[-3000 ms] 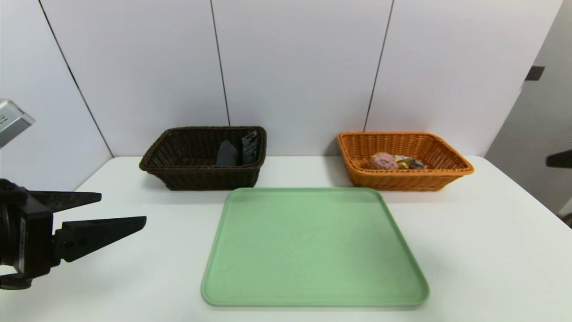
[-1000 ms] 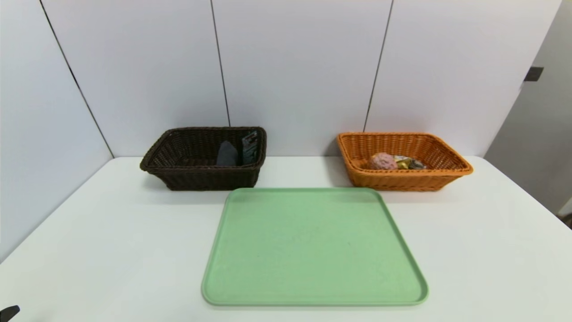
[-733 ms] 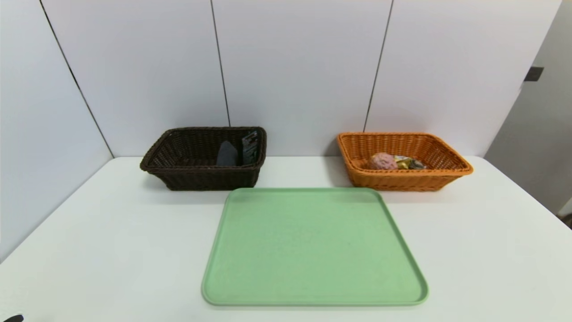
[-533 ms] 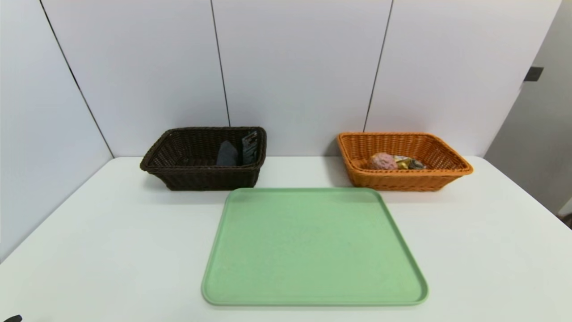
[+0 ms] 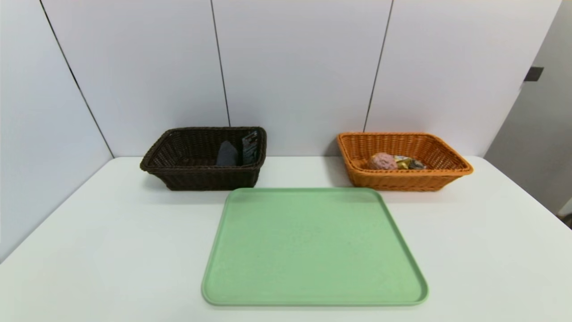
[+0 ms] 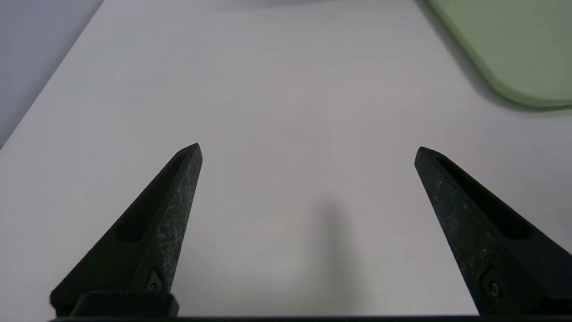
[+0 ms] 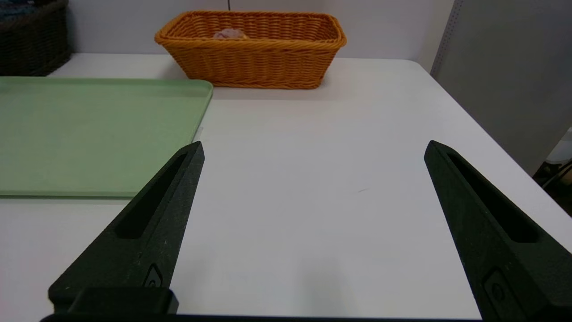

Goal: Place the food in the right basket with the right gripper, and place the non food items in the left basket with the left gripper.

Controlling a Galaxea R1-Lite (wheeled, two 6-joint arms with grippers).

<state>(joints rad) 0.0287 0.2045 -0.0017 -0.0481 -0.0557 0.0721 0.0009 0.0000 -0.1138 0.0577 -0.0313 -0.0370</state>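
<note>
Both arms have left the head view since three seconds earlier. Left gripper and right gripper: low over the table, jaws spread wide, holding nothing. Bun and wrapped snack in the orange basket; cloth and tube in the dark basket.

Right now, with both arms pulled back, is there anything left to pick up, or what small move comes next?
Probably none beyond parking. The green tray is bare. The bun and wrapped snack lie in the orange basket, the grey cloth and black tube in the dark basket. The left gripper and right gripper are open and hold nothing. The peeler is not visible.
</note>
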